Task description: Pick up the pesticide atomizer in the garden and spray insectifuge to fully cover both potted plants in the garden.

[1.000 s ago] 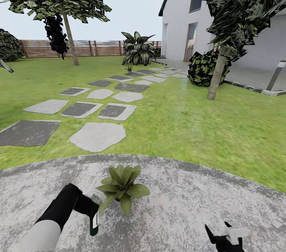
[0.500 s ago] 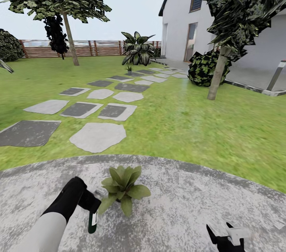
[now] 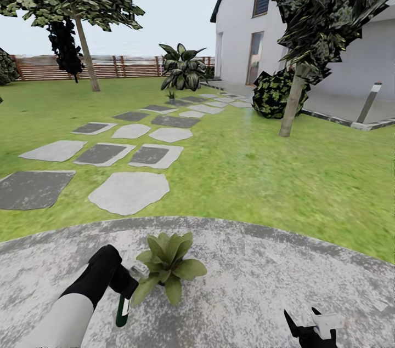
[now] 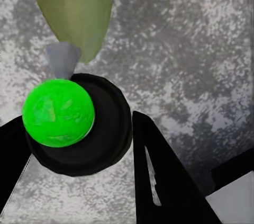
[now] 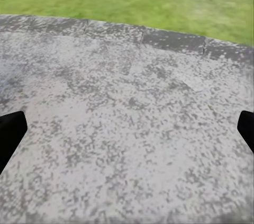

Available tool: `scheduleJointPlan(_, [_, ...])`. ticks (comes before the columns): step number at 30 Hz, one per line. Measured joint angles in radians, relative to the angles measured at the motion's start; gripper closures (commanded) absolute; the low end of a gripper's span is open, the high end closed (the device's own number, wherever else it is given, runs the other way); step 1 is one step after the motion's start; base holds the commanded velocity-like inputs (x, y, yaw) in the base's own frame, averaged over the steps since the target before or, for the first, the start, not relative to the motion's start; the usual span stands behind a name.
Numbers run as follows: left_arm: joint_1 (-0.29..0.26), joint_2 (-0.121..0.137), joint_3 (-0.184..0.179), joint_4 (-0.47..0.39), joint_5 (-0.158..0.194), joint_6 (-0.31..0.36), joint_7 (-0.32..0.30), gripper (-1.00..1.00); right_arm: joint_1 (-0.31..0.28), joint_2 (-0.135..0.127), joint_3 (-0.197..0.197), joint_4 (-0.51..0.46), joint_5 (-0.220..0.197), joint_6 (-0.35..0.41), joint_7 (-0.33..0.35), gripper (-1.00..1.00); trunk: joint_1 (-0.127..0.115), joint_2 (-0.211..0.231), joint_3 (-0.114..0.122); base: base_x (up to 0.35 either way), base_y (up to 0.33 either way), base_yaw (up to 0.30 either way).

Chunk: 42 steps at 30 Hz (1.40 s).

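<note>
The lawn (image 3: 247, 172) runs back past grey stepping stones (image 3: 129, 192) to a slatted fence (image 3: 109, 67), with a white house (image 3: 340, 63) at the right and trees on both sides. Nearest the robot lies the round grey patio (image 3: 263, 282).

On the patio stands one potted plant (image 3: 166, 264), a low rosette of pointed leaves. A second small plant (image 3: 171, 96) shows far off beside the stones; whether it is the other one to be sprayed is too small to tell.

The left gripper (image 3: 127, 287) hangs just beside the near plant, its fingers (image 4: 159, 181) closed around the atomizer (image 3: 122, 311), which slants down toward the paving. In the left wrist view the bottle's round dark top carries a bright green ball, with a leaf right ahead.

The right gripper (image 3: 307, 329) hovers low over bare paving, fingers spread wide and holding nothing.

The step in hand looks like spraying the first plant. The nozzle probably needs turning toward the rosette and sweeping over all its leaves before driving on.
</note>
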Motion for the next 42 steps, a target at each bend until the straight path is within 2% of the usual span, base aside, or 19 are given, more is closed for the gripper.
scheduleJointPlan(2, [-0.002, -0.006, -0.019, 0.000, 0.000, 0.000, -0.008, 1.00, 0.000, 0.000, 0.000, 0.000, 0.000, 0.000, 0.000, -1.00, 0.000, 0.000, 0.000, 0.000, 0.000, -0.005])
scheduleJointPlan(3, [-0.004, -0.020, -0.033, -0.001, 0.006, 0.004, -0.021, 1.00, 0.000, 0.000, 0.000, 0.000, 0.000, 0.000, 0.000, -1.00, 0.000, 0.000, 0.000, 0.000, 0.000, -0.002])
scheduleJointPlan(6, [-0.012, -0.043, -0.041, 0.000, -0.001, 0.003, -0.035, 1.00, 0.000, 0.000, 0.000, 0.011, 0.001, 0.000, 0.001, -1.00, 0.000, 0.000, 0.000, 0.000, 0.000, 0.000])
scheduleJointPlan(10, [-0.010, -0.046, -0.058, 0.003, 0.000, 0.005, -0.037, 1.00, 0.000, 0.000, 0.000, 0.019, 0.000, 0.000, 0.002, -1.00, 0.000, 0.000, 0.000, 0.000, 0.000, 0.000])
scheduleJointPlan(13, [-0.003, -0.039, -0.104, 0.008, 0.000, 0.017, -0.037, 1.00, 0.000, 0.000, 0.000, 0.020, 0.000, 0.000, 0.002, -1.00, 0.000, 0.000, 0.000, 0.000, 0.000, 0.000])
scheduleJointPlan(15, [0.000, -0.034, -0.115, 0.017, 0.001, 0.022, -0.037, 1.00, 0.000, 0.000, 0.000, 0.020, 0.001, 0.000, 0.002, -1.00, 0.000, 0.000, 0.000, 0.000, 0.000, 0.000])
scheduleJointPlan(19, [0.002, -0.032, -0.120, 0.026, 0.004, 0.024, -0.038, 1.00, 0.000, 0.000, 0.000, 0.020, 0.000, 0.000, 0.002, -1.00, 0.000, 0.000, 0.000, -0.034, 0.000, 0.000])
scheduleJointPlan(24, [-0.002, -0.044, -0.116, 0.025, 0.004, 0.035, -0.039, 1.00, 0.000, 0.000, 0.000, 0.020, 0.000, 0.000, 0.002, -1.00, 0.000, 0.000, 0.000, -0.161, 0.000, 0.000])
scheduleJointPlan(28, [-0.020, -0.049, -0.116, 0.018, 0.009, 0.119, -0.038, 1.00, 0.000, -0.001, 0.000, 0.019, 0.001, 0.000, 0.002, -1.00, 0.000, 0.000, 0.000, -0.012, 0.000, 0.000])
scheduleJointPlan(32, [-0.059, -0.060, -0.115, 0.022, 0.015, 0.130, -0.037, 1.00, 0.000, -0.001, 0.000, 0.019, 0.002, 0.000, 0.002, -1.00, 0.000, 0.000, 0.000, 0.000, 0.000, 0.000])
scheduleJointPlan(33, [-0.074, -0.076, -0.115, 0.023, 0.017, 0.160, -0.037, 1.00, 0.000, -0.001, 0.000, 0.019, 0.002, 0.000, 0.002, -1.00, 0.000, 0.000, 0.000, 0.000, 0.000, 0.000])
scheduleJointPlan(35, [-0.081, -0.087, -0.115, 0.023, 0.008, 0.186, -0.037, 1.00, 0.000, -0.001, 0.000, 0.019, 0.002, 0.000, 0.002, -1.00, 0.000, 0.000, 0.000, 0.000, 0.000, 0.000])
scheduleJointPlan(42, [-0.074, -0.077, -0.120, 0.027, 0.006, 0.192, -0.039, 1.00, 0.000, -0.001, 0.000, 0.018, 0.001, 0.000, 0.002, -1.00, 0.000, 0.000, 0.000, 0.000, 0.000, -0.088])
